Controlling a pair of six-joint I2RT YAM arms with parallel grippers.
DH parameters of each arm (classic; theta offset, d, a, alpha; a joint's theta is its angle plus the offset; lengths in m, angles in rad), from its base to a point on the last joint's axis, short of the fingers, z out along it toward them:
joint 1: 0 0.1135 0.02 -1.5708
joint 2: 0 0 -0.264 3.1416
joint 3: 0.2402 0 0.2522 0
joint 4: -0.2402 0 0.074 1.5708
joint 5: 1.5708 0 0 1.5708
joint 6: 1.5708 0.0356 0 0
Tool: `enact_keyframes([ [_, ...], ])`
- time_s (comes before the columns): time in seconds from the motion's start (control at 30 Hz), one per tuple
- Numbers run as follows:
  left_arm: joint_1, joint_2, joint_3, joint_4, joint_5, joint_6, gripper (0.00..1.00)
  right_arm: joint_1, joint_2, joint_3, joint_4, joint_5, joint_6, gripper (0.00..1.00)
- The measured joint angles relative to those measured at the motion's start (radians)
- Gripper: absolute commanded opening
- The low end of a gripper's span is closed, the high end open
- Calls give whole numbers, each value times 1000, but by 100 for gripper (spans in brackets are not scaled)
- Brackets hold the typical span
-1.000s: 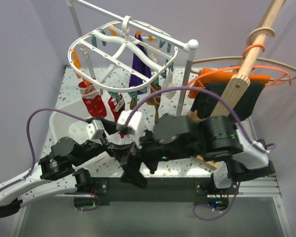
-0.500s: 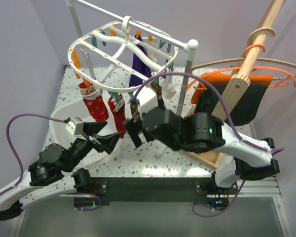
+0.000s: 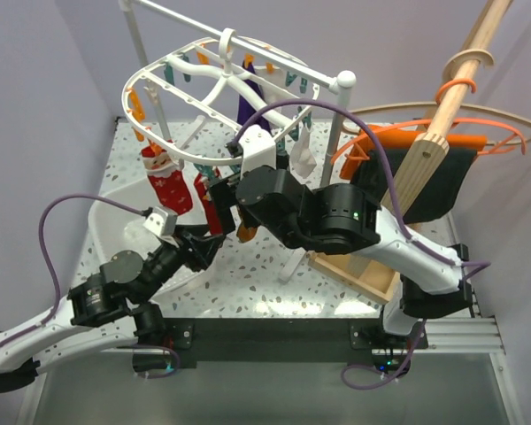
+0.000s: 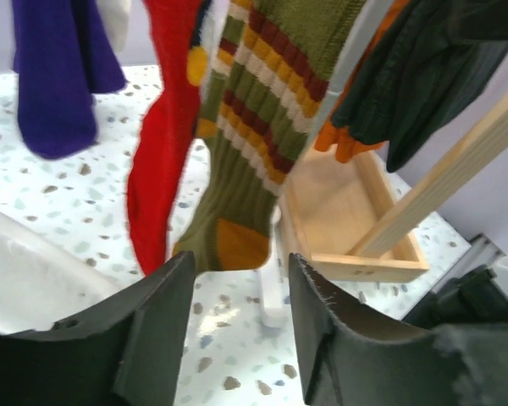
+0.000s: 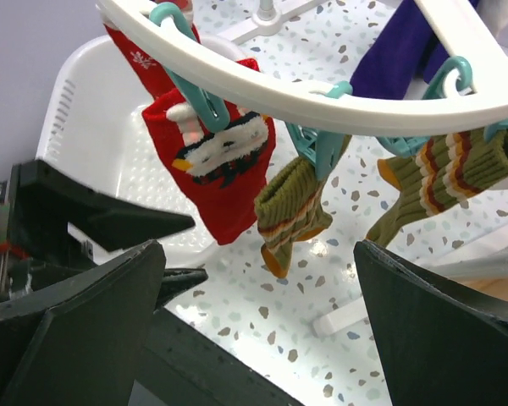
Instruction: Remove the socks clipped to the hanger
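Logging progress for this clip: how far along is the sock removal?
Done: nothing visible. The red Santa sock, striped socks, purple sock and white sock all hang clipped to the hanger. In hand: the left gripper is open, its fingers just short of a striped sock's toe. The right gripper is open below the hanger, gripping nothing. Left: every sock seen.

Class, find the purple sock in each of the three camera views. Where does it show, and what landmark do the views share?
Top external: upper centre, the purple sock hangs under the hanger.
Left wrist: top left corner.
Right wrist: top right, behind the hanger's rim.
Shared landmark: the speckled table.
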Motion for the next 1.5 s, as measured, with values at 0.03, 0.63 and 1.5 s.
enact_keyframes([
  [0.03,0,3,-7,19,14,2,47,0,18,14,-3,11,6,99],
  [0.63,0,98,-134,315,139,28,65,0,26,-32,0,68,-8,98],
  [1.5,0,349,-189,692,-49,136,42,0,48,59,176,179,-162,83],
])
